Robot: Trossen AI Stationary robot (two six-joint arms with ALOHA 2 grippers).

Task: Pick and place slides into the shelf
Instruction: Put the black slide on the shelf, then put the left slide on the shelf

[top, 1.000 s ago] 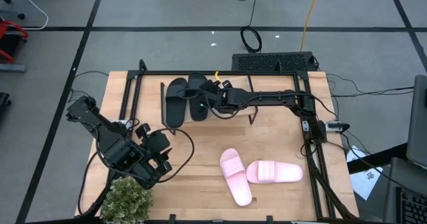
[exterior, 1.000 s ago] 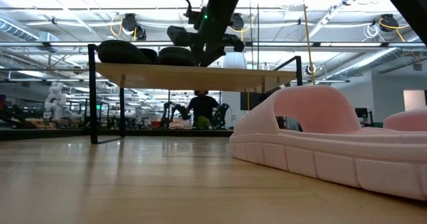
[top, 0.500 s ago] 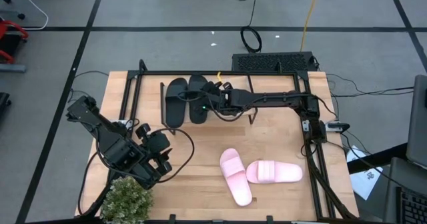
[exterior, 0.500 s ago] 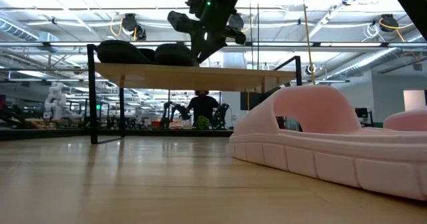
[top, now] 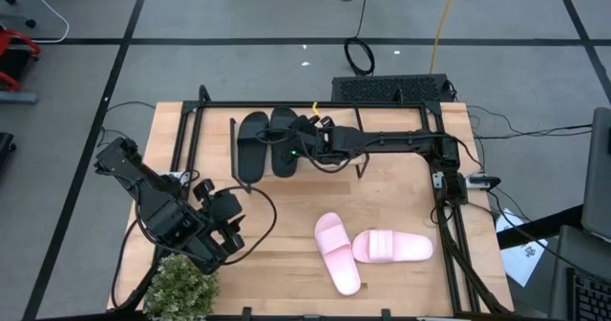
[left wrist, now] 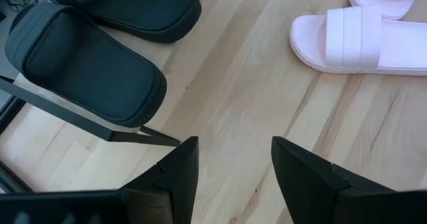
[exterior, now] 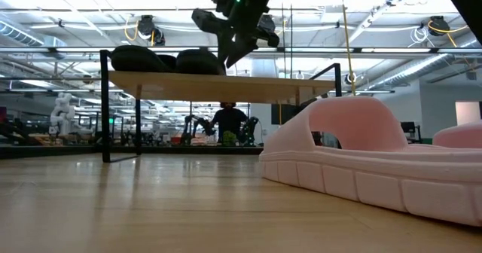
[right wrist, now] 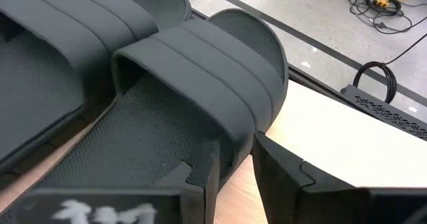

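So far, half the job looks done. Going from left to right, the left claw (top: 225, 227) waits high above the desk (top: 286, 254) near a small green plant (top: 181, 285), well apart from all the shoes. Its fingers are about half open with nothing between them.

Next comes the shelf (top: 382, 120) at the far end of the desk. Two black slides (top: 265, 141) sit side by side on its wooden top, at the left end. The right claw (top: 298, 138) hangs just over the black slide nearer to it. Its fingers sit close together with only a thin gap, and nothing is pinched in them. From the wrist view the tips (right wrist: 200, 174) seem right by the strap of that slide, but I cannot tell if they touch it. My guess is that this slide has been let go and the arm can pull away.

More to the right and nearer to me, the two pink slides (top: 368, 249) lie on the desk, touching each other, one crossing the end of the other. They are not on the shelf yet, so they are what is left to do.

Some things are hard to see. From the low camera one pink slide (exterior: 361, 155) fills much of the picture and hides the desk behind it. The black slides show there only as dark lumps. The shelf legs are thin and get mixed up with the big black frame (top: 449, 216).
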